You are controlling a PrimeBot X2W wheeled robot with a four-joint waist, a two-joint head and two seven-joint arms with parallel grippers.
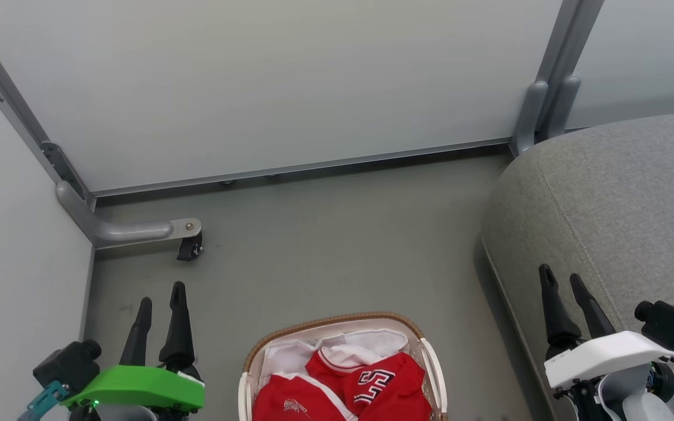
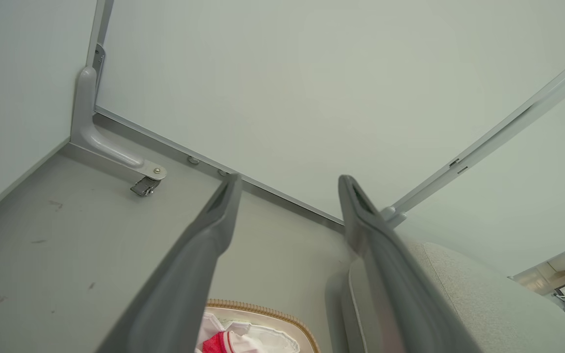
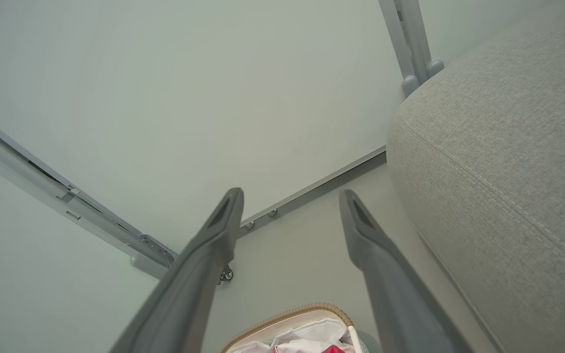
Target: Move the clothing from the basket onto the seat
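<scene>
Left claw [image 1: 161,293] and right claw [image 1: 560,273] hung open and empty either side of the basket [image 1: 325,321], where a careless pinch could snag the white liner [image 1: 279,355] with the clothing [image 1: 372,383].

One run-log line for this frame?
phase: pre-grasp | left gripper: open, empty | right gripper: open, empty | clothing: in basket | seat: right of basket

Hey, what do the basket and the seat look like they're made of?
The basket: smooth white plastic, probably, with a brown woven-looking rim and a white cloth liner. The seat: matte grey woven fabric, likely padded, judging by its visible weave, stitched seam and rounded corner.
</scene>
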